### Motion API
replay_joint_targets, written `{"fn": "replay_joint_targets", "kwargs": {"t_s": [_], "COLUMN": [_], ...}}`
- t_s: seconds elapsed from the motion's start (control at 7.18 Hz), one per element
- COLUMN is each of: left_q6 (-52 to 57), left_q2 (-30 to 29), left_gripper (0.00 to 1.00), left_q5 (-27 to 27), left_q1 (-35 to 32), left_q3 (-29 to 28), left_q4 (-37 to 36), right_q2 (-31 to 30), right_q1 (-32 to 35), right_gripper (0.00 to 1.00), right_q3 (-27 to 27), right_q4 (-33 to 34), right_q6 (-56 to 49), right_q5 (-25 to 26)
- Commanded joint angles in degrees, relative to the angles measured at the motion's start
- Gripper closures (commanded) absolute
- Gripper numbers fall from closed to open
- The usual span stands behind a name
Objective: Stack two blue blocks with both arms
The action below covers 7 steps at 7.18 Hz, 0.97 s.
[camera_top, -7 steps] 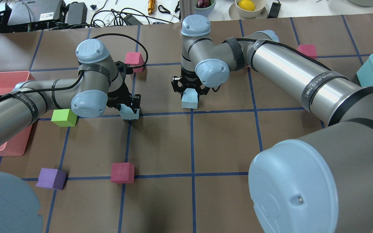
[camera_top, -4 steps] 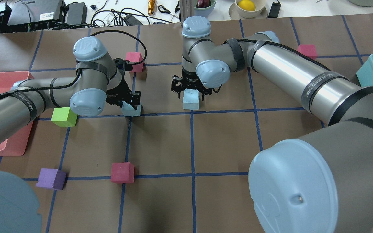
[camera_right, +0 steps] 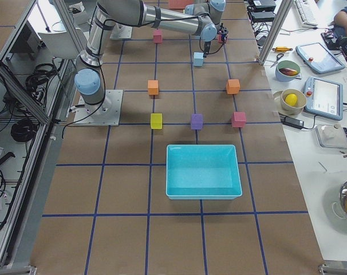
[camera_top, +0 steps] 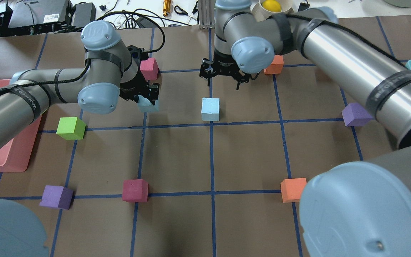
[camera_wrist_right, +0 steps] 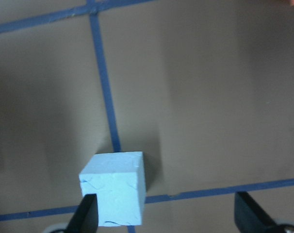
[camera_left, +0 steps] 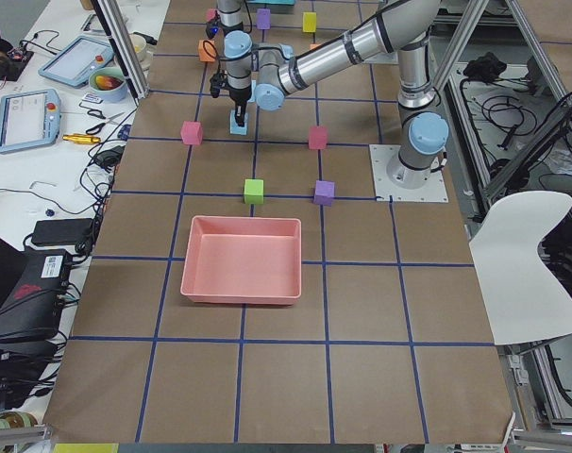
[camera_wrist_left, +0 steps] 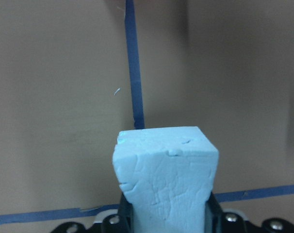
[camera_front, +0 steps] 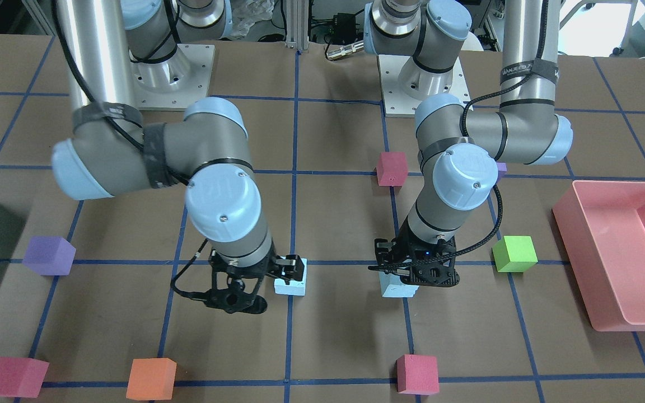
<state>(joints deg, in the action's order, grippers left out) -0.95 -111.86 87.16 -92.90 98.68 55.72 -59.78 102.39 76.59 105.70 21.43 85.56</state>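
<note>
Blue block (camera_top: 149,106) sits in the left tool (camera_top: 148,101), which we see clenched on it. The second block (camera_top: 210,109) rests on the surface (camera_top: 248,157) beside a tape crossing (camera_top: 211,123), with the right tool (camera_top: 223,80) released beyond it. The right arm (camera_top: 351,64) has a strap (camera_top: 391,87) that reads WANJEED.

My table (camera_top: 248,157) is covered in brown paper crossed by a blue tape grid (camera_top: 212,160). A white bench (camera_right: 334,189) strewn with cables (camera_top: 120,18) and tablets (camera_right: 324,96) runs along its far edge. A white chair (camera_left: 531,264) stands off behind my base.
</note>
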Motion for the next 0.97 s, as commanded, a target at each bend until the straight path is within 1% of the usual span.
{"fn": "replay_joint_targets", "kwargs": {"t_s": [0.0, 0.14, 0.28, 0.42, 0.56, 0.84], "left_q6": [-9.37, -12.47, -17.63, -18.38, -18.21, -17.34], "left_q2": [-0.12, -0.73, -1.86, -2.4, -3.53, -5.82], "left_gripper": [1.0, 1.0, 1.0, 1.0, 1.0, 1.0], "left_q5": [-0.15, -0.24, -0.59, -3.29, -3.49, -2.97], "left_q1": [-4.9, -7.88, -9.83, -11.76, -13.35, -14.68], "left_q3": [-7.15, -9.01, -9.12, -9.12, -9.64, -13.67], "left_q4": [6.05, 8.68, 8.27, 8.09, 6.87, 7.73], "right_q2": [-9.34, -12.17, -13.94, -15.35, -15.71, -16.42], "right_q1": [-7.09, -8.95, -10.18, -10.37, -10.54, -10.81], "right_gripper": [0.0, 0.0, 0.0, 0.0, 0.0, 0.0], "right_q3": [-0.13, 0.22, 0.48, 0.84, 1.01, 0.14], "right_q4": [-10.36, -14.86, -18.73, -20.86, -21.92, -20.71], "right_q6": [-11.78, -14.55, -16.31, -16.42, -16.33, -15.46], "right_q5": [0.84, 2.41, 4.6, 5.75, 6.02, 6.11]}}
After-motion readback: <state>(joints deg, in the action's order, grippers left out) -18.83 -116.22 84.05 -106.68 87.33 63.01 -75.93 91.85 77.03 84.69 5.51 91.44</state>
